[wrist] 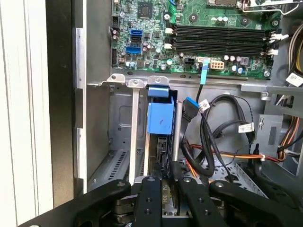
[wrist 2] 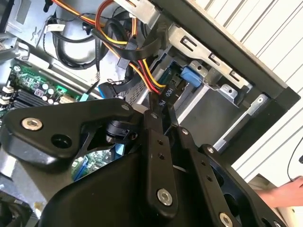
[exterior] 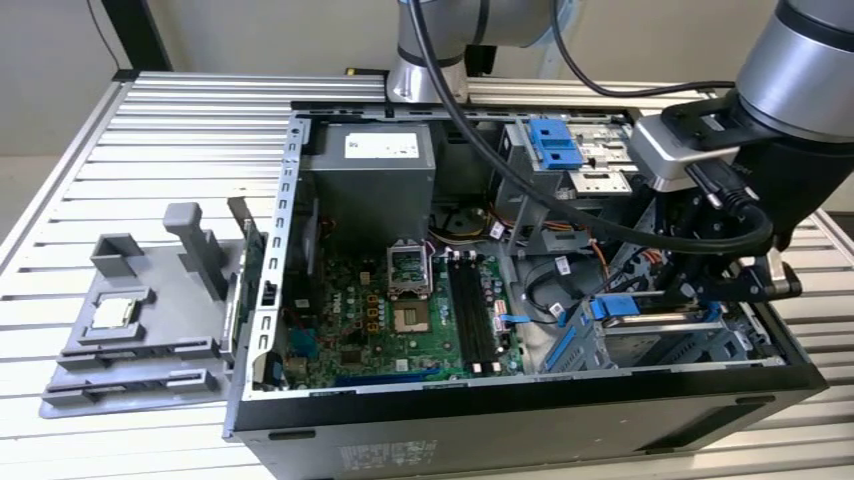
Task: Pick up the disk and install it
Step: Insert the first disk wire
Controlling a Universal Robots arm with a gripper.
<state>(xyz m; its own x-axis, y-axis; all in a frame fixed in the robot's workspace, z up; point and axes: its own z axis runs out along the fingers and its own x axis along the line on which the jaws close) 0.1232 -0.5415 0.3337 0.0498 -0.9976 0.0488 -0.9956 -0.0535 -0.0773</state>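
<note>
The disk (wrist: 160,118) is seen standing on edge in the drive cage (wrist: 120,123), just beside the motherboard (wrist: 213,38). In the exterior view it lies to the exterior view's right of the motherboard, low in the open computer case (exterior: 534,420) on the bench (exterior: 174,130).

The gripper (wrist: 164,184) is set on the end of the disk farther from the motherboard. The jaws are drawn close together with no part of the drive pinched between them. The bright blue carrier tab is at the end nearer the motherboard, well clear of the jaws.

The disk is judged to be a stiff metal body that is fairly heavy for its bulk and will not bend or give under pressure. Its flat faces are probably smooth, so a firm, square pinch is called for if it is not to slide. The blue plastic carrier is taken to be lighter and springier and would likely flex if gripped alone, so the metal body is the sounder place to hold.

Knocks against the cage walls are best avoided, since a drive is sensitive to shock. A bundle of cables (wrist: 213,137) runs from the motherboard's edge close beside the cage and could be caught.
</note>
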